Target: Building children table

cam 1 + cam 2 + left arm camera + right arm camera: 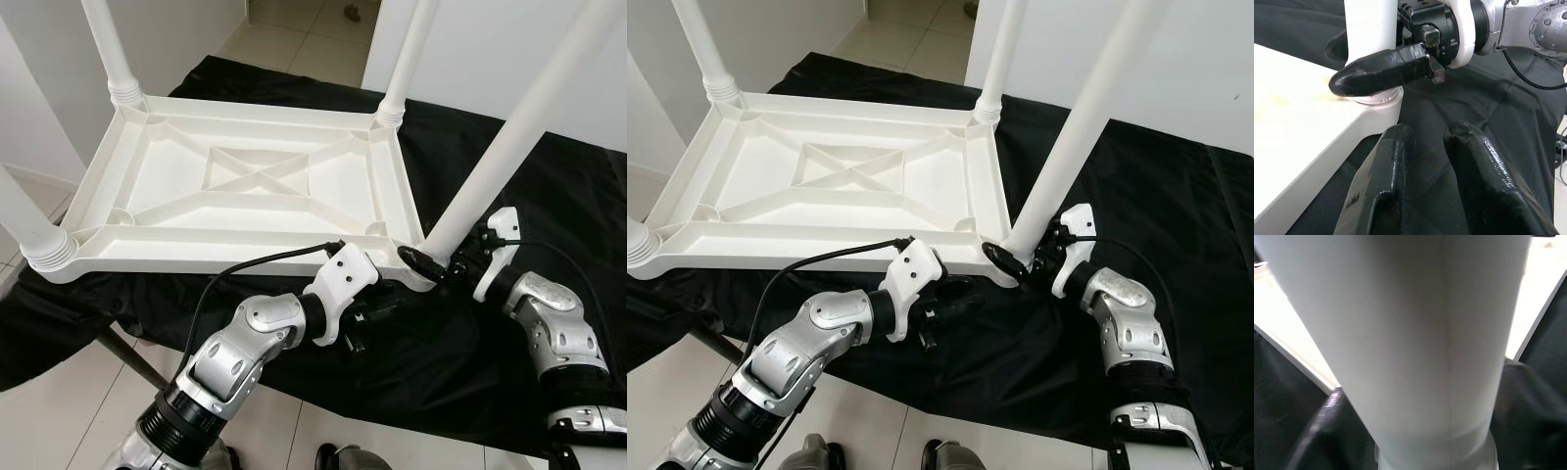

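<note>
Now the children's table (245, 186) is seen lying upside down on a black cloth (490, 333), its ribbed underside facing up and 4 white legs rising from its corners. The near-right leg (509, 147) is the one in play: its long axis runs steeply upward from the corner socket and leans away from the table's centre, toward the right, but it is judged to stand in its seat like the other legs.

At the foot of that leg, just above the socket collar, the right gripper (1024, 253) is found with its jaws clamped around the leg; 1 black finger (1378, 73) is seen wrapped across the white shaft, touching it right above the collar. In the right wrist view, the leg is pressed close against the camera.

The left gripper (377, 308) is held just outside the table's near edge, short of the same corner, with its jaws slightly apart and nothing between them; the fingers (1386, 186) point toward the socket over the cloth.

So the right arm is plainly the nearer one, already on the leg. The coming move is judged to be a turn of the right gripper around the leg, while the corner could be steadied from the left.
</note>
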`<state>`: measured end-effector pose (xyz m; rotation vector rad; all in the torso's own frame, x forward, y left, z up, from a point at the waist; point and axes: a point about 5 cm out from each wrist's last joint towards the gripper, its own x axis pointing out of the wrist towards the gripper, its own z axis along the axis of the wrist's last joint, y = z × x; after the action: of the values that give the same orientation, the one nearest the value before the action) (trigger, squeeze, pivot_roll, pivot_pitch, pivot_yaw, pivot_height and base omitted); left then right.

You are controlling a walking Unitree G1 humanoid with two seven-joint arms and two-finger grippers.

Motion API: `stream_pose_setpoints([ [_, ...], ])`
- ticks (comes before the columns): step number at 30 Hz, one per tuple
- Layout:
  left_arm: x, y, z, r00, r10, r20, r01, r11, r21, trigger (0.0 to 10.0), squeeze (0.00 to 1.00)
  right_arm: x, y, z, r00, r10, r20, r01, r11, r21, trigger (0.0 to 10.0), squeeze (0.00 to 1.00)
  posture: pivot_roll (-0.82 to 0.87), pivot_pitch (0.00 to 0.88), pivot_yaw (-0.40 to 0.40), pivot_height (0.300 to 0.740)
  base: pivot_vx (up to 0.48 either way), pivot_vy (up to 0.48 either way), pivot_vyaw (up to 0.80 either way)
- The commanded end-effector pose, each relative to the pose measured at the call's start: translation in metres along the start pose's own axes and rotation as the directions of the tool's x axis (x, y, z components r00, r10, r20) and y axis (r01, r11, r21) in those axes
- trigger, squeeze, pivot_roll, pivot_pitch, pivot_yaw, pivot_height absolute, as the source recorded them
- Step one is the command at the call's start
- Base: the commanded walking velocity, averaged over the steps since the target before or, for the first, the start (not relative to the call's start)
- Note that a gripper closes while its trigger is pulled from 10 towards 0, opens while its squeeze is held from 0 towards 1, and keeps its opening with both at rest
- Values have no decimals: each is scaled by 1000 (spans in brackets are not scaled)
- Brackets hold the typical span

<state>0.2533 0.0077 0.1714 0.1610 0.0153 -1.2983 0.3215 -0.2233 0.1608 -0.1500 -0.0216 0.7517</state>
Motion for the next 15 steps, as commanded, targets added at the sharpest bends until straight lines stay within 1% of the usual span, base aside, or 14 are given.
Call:
stream_pose_setpoints([
  [1,0,-4,2,1000,-18,-3,18,1000,7,10000,0,2,1,-1,1000,16,-1,-16,1000,3,0,0,56,147,-70,740,0,0,0],
  [12,0,-3,2,1000,-16,-2,16,1000,8,10000,0,0,3,-5,998,52,21,-52,999,4,0,0,50,147,-75,740,0,0,0],
  [13,0,-3,2,1000,-16,-2,16,1000,7,10000,0,-1,2,-5,999,28,14,-28,1000,-6,3725,0,48,149,-77,740,0,0,0],
  [14,0,-3,2,1000,-16,-2,16,1000,7,10000,0,-1,2,-5,999,28,14,-28,1000,-6,3725,0,48,149,-77,740,0,0,0],
  [15,0,-4,2,1000,-16,-1,16,1000,6,10000,0,-2,2,-4,1000,16,18,-16,1000,-2,10000,0,46,148,-78,740,0,0,0],
])
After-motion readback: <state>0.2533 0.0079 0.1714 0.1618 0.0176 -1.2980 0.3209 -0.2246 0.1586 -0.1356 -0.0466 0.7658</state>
